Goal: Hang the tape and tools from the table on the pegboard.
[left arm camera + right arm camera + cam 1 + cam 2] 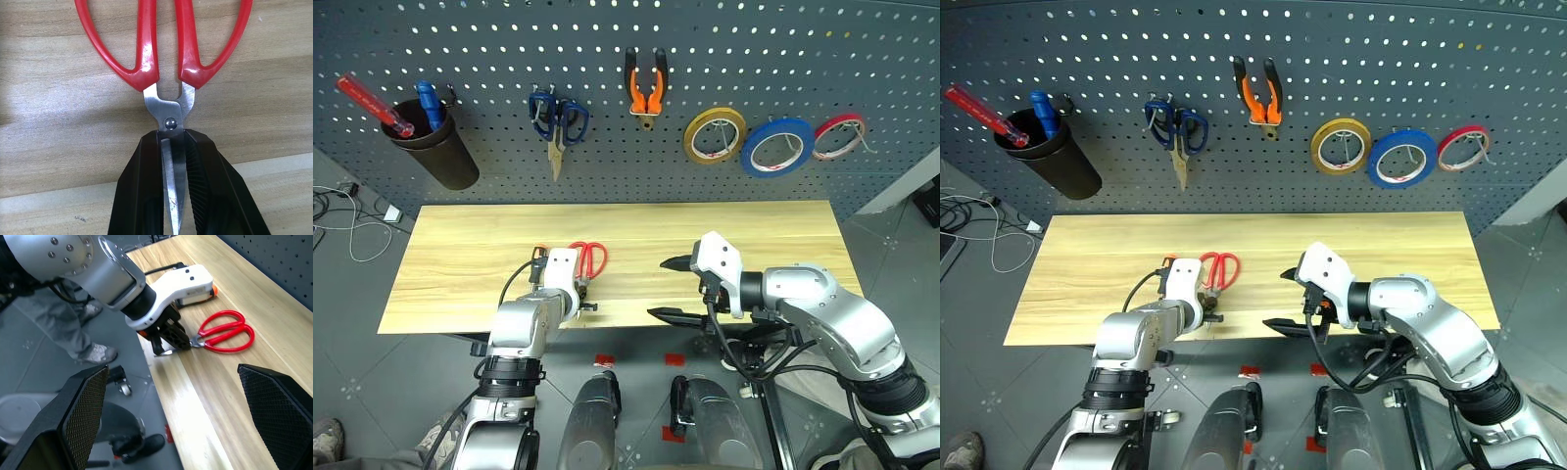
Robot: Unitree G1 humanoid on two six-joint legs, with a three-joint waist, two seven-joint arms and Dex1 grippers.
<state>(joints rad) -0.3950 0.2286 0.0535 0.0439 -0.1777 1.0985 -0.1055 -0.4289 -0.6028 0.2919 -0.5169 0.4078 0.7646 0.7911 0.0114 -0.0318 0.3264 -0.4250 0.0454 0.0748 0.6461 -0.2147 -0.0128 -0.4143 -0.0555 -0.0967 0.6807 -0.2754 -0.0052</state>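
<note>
From the head camera, the red-handled scissors with steel blades (589,260) lie on the long light wooden table (783,235) near its front edge, loops toward the dark grey-blue perforated pegboard (489,39), where the orange-and-black pliers (646,90) and the wide blue tape ring (777,146) already hang. The left gripper (570,294) sits at the blade end of the scissors, while the right gripper (674,288) hovers over the table's front edge, well apart from them. In the left wrist view, the two black fingers (142,196) are clamped on the steel blades just below the pivot screw, with the red loops lying free beyond. In the right wrist view, the right gripper's own fingers (73,416) stand spread wide with nothing between them. The grip looks narrow and close to the pivot, so the lift should probably be slow and straight up, keeping the blades from twisting, leaving a loop clear to slip over a free hook.
</note>
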